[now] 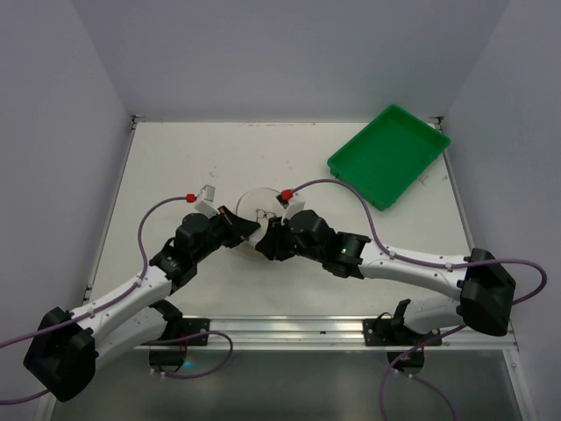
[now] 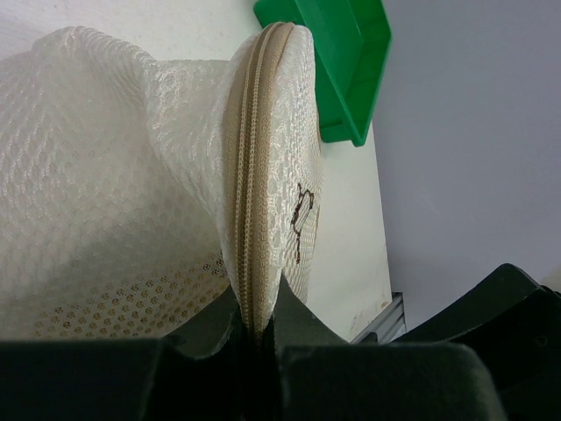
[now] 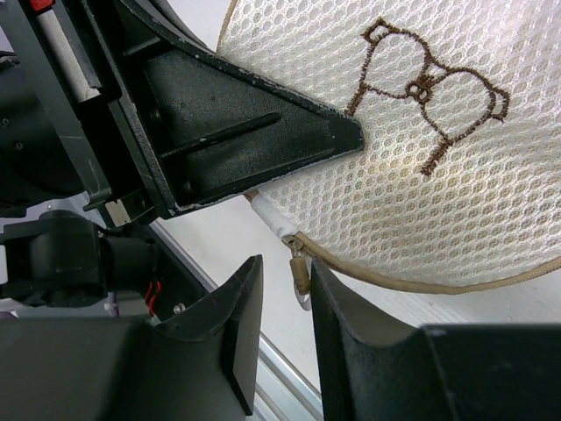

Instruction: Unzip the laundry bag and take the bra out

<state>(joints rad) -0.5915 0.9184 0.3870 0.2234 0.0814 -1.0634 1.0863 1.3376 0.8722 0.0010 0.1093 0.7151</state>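
Two risks, operator: your left pincer (image 2: 255, 317) clamps the bag (image 2: 105, 175) by its rim, mid-counter (image 1: 175, 167); your right pincer (image 3: 286, 320) gapes narrowly astride the zip pull (image 3: 300, 277). Close off-centre, it may slip; tug hard, the rim may escape. Bra unseen.

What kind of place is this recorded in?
Probably a robotics lab cell: plain walls boxing in a white table, the left arm and right arm bolted to a metal rail, a green tray.
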